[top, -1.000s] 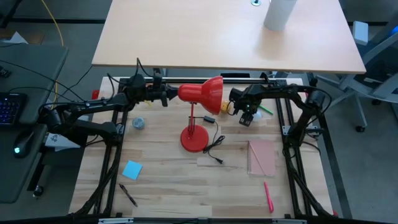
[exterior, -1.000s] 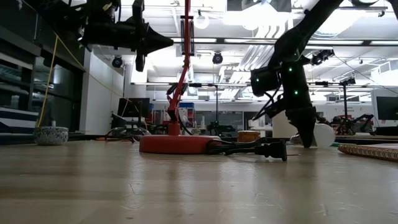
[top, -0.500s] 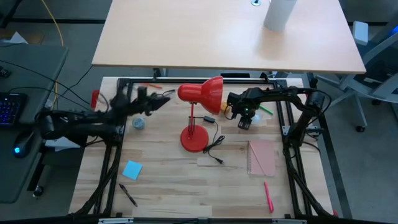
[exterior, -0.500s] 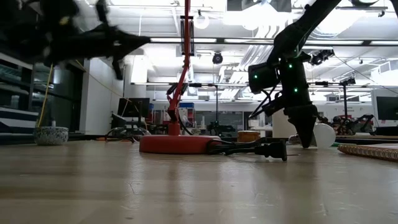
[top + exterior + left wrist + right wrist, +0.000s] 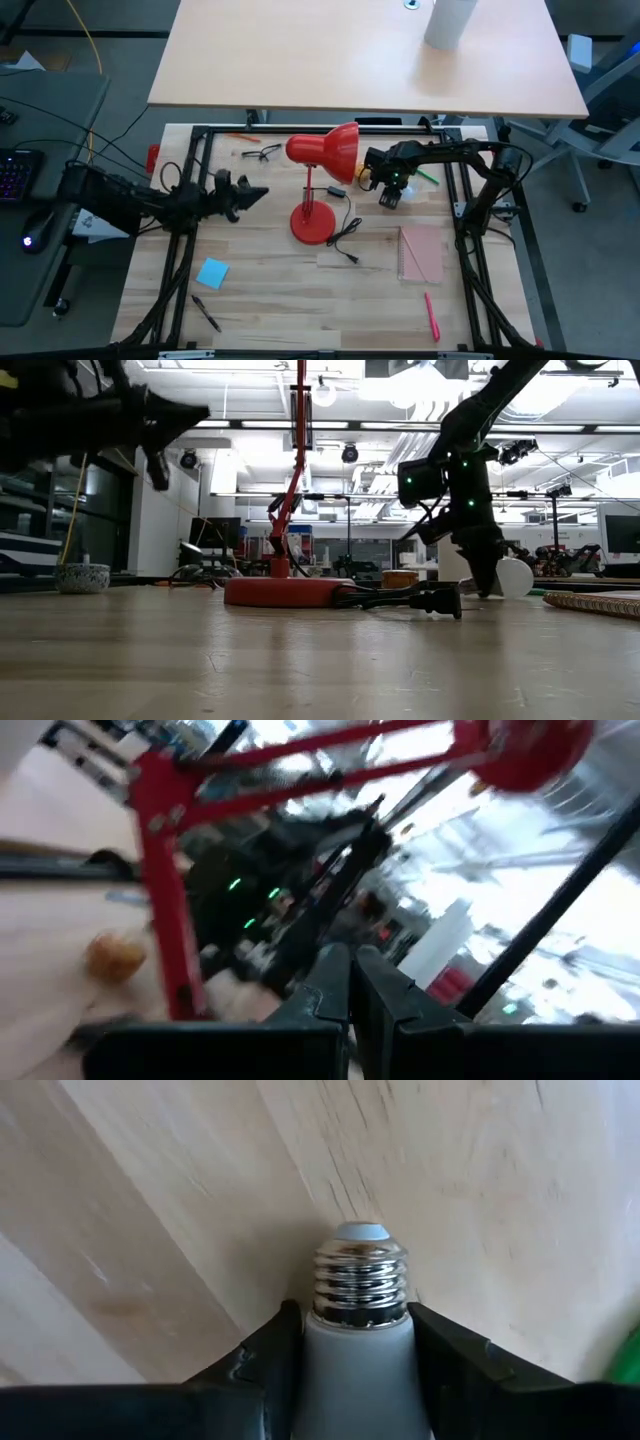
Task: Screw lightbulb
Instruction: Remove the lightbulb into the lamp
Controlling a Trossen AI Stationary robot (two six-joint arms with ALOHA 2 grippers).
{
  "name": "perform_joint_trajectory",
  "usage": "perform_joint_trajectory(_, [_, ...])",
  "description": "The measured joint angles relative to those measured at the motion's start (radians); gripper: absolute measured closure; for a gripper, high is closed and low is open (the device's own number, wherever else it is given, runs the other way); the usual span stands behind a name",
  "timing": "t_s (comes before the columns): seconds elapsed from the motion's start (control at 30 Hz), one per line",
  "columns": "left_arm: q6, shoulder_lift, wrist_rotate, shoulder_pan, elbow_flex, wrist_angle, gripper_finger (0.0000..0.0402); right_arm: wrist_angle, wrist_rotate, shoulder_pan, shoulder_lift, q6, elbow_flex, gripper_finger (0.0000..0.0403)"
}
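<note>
From above, the right gripper [image 5: 388,199] sits near the back of the counter [image 5: 270,300], at about two o'clock from the red lamp's base [image 5: 311,225], just beyond the open mouth of the red shade [image 5: 325,150]. Its jaws are clamped on the lightbulb [image 5: 360,1330]: the wrist camera shows the white neck pinched between the two dark fingers [image 5: 262,1360], with the ribbed metal screw base [image 5: 361,1280] poking out past them toward bare wood. The rounded end of the bulb is cut off there. At counter height the bulb [image 5: 514,577] shows as a pale ball low beside the gripper [image 5: 487,565], though I cannot tell if it touches the wood. From overhead the arm mostly hides it.

The left gripper [image 5: 243,194] hangs over the left side, at nine o'clock from the lamp base, well apart from the shade, jaws together. Its wrist picture is smeared: the tips [image 5: 350,988] meet to the right of the red lamp stem [image 5: 165,910], and a small yellow-orange blob [image 5: 112,957] can barely be made out.

A black cord [image 5: 346,238] trails at four o'clock of the base. A pink notebook [image 5: 420,252], a blue note [image 5: 211,272] and a pink pen [image 5: 432,317] lie nearer the front.
</note>
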Motion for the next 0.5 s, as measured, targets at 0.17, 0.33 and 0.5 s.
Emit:
perform_joint_trajectory(0.17, [0.082,-0.007,-0.056,-0.040,-0.006,-0.107,0.0401,0.002,-0.047,0.007,0.000,0.075,0.002,0.0248])
perform_joint_trajectory(0.33, [0.096,-0.012,-0.019,0.002,-0.006,-0.123,0.0401,0.012,-0.085,0.058,0.000,0.139,0.020,0.0248])
perform_joint_trajectory(0.5, [0.110,-0.018,0.047,0.019,-0.006,-0.124,0.0401,0.086,-0.136,0.157,-0.009,0.112,0.035,0.0248])
